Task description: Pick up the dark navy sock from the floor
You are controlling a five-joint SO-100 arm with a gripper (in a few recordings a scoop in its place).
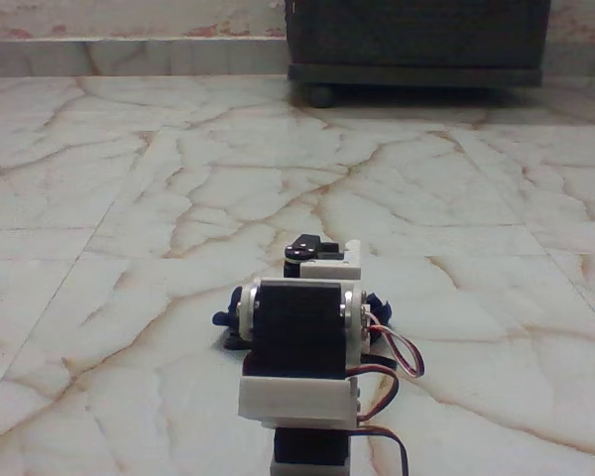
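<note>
One white-and-black servo-driven robot arm [299, 347] occupies the 6 o'clock portion of the fixed view, seen from behind and folded forward over the glossy cream marble floor [129, 198] with reddish-brown veins. The small dark navy cloth sock [223, 319] lies on the floor directly beneath the arm's forward section; only slivers of it show, one at the 9 o'clock side of the large black motor and another blue edge at the 3 o'clock side. The gripper shows at the arm's far end, just beyond the large black motor, but it cannot be determined whether the claw is apart, together or clamped on the cloth. A dark wooden cabinet [416, 40] on round feet stands well apart at 12 o'clock.

Judged step: gripper well above the floor, its claw state undetermined. Recommended procedure: keep the fingers low enough to gather a fold of fabric, not merely skim it; close fully before lifting; raise slowly and confirm the cloth leaves the tile. The red-and-brown servo cables [397, 357] at 3 o'clock should remain slack.
</note>
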